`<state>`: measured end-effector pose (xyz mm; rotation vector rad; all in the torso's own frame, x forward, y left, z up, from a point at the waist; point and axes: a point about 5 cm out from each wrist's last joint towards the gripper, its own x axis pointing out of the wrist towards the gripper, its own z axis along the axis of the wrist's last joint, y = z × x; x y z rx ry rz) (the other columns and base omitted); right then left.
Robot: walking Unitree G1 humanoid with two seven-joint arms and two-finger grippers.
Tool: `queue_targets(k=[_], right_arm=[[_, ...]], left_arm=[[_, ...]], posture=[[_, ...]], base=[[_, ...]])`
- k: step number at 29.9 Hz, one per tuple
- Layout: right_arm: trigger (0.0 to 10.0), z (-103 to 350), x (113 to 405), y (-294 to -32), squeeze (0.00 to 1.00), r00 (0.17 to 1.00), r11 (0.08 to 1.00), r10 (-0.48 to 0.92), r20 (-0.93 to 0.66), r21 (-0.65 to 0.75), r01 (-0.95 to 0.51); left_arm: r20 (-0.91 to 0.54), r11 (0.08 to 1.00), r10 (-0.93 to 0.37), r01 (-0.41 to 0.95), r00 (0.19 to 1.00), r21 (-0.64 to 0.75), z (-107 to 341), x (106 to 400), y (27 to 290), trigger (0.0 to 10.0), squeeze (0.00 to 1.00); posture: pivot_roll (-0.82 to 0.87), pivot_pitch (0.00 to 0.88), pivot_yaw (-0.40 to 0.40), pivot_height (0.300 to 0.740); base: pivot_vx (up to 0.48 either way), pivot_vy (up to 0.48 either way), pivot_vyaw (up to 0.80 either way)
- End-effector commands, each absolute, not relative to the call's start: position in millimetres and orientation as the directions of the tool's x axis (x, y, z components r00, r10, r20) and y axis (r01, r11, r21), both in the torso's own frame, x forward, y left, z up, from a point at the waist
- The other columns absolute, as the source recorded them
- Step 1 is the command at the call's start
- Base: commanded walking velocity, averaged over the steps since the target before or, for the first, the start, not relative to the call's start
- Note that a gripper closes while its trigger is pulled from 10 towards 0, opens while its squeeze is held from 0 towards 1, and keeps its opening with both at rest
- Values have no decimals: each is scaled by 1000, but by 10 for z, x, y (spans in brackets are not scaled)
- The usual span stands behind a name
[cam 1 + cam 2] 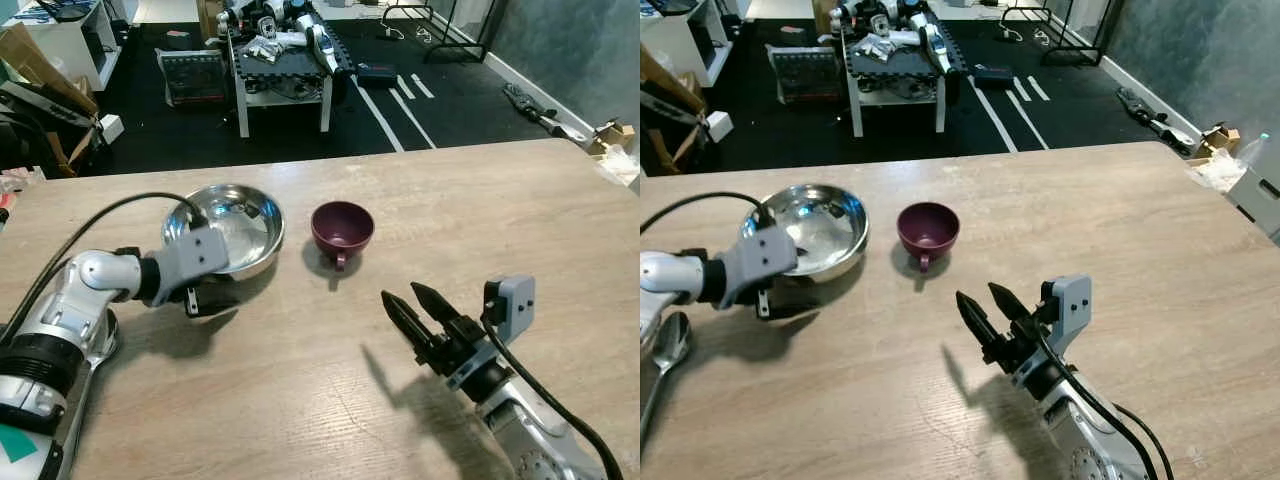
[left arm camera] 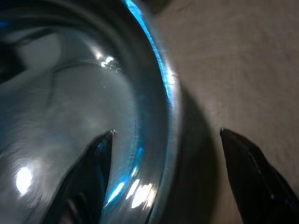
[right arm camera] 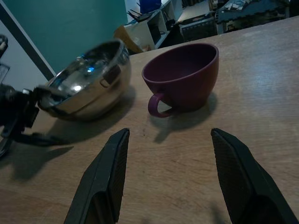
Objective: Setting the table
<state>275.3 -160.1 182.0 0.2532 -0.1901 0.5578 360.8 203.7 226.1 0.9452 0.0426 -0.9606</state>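
Left eye view:
Table [image 1: 480, 200]: pale wood with fine grain, and it is carrying everything.
Bowl [image 1: 240, 222]: round, shiny steel, sitting on the table at the robot's left.
Cup [image 1: 342, 230]: purple, smooth, round, with its handle pointing toward the robot, just beside the bowl on its right side.
Left gripper [image 1: 195, 290]: it is reaching to the near rim of the bowl; its grey camera block is covering part of the rim.
Right gripper [image 1: 412, 302]: hovering over the table, near the cup but apart from it, the black pointed fingers spread.

Right eye view:
Spoon [image 1: 665, 355]: metal, lying at the table's near left edge, partly under the left arm.

Left wrist view:
Bowl rim: the curved polished wall is passing between the two fingers; one finger [image 2: 96, 158] is inside the bowl, the other outside over the wood. The fingers are apart, not pressing on the rim.

Right wrist view:
Cup: standing ahead of the two spread fingers [image 3: 110, 172], well clear of both, the handle turned to the gripper.
Bowl: beside the cup, mirror-like.
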Motion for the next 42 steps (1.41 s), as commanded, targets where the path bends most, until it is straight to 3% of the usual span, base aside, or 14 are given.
queue_targets(k=[1, 16, 20, 22, 26, 27, 33, 38, 39, 42], right_arm=[[10000, 1805, 2719, -1627, 0, 840, 822, 489, 237, 196, -534], [10000, 1829, 2775, -1586, 0, 841, 820, 482, 245, 212, -532], [10000, 1843, 2784, -1584, 0, 843, 819, 474, 256, 224, -529], [10000, 1898, 2797, -1550, 0, 833, 801, 476, 282, 252, -543], [10000, 2037, 2825, -1470, 0, 812, 764, 473, 341, 300, -571], [10000, 2117, 2857, -1417, 0, 799, 743, 471, 373, 320, -587], [10000, 2231, 2947, -1227, 0, 776, 689, 482, 406, 372, -622], [10000, 2208, 2979, -1160, 0, 781, 689, 490, 387, 376, -619], [10000, 2190, 2989, -1134, 1000, 783, 693, 498, 372, 371, -618], [10000, 2153, 3008, -1096, 1000, 791, 705, 509, 339, 363, -610]], left_arm=[[-488, 165, -662, 746, 568, 645, 2106, 3567, 2059, 0, 0], [-381, 152, -655, 607, 653, 780, 2248, 3637, 2047, 0, 0], [-361, 95, -666, 554, 653, 827, 2287, 3607, 2009, 0, 0], [-353, -31, -670, 451, 653, 892, 2358, 3557, 1938, 0, 0], [-322, -100, -674, 349, 665, 932, 2443, 3551, 1841, 0, 0], [-333, -157, -683, 315, 650, 936, 2447, 3531, 1790, 10000, 0], [-332, -272, -718, 192, 612, 943, 2487, 3467, 1623, 10000, 0], [-309, -283, -743, 140, 593, 949, 2541, 3451, 1532, 10000, 0], [-293, -280, -755, 116, 587, 953, 2561, 3449, 1490, 10000, 0], [-252, -269, -782, 56, 570, 962, 2611, 3450, 1369, 10000, 0]], posture=[[26, 231, 54, 740], [54, 204, 58, 740], [59, 194, 60, 740], [73, 182, 59, 740], [79, 177, 59, 740], [85, 164, 59, 740], [87, 143, 60, 740], [90, 138, 60, 740], [89, 135, 60, 740], [87, 132, 60, 740]], base=[[0, 0, 0], [0, 0, 0], [0, 0, 0], [0, 0, 0], [0, 0, 0], [0, 0, 0], [0, 0, 0], [0, 0, 0], [0, 0, 0], [0, 0, 0]])
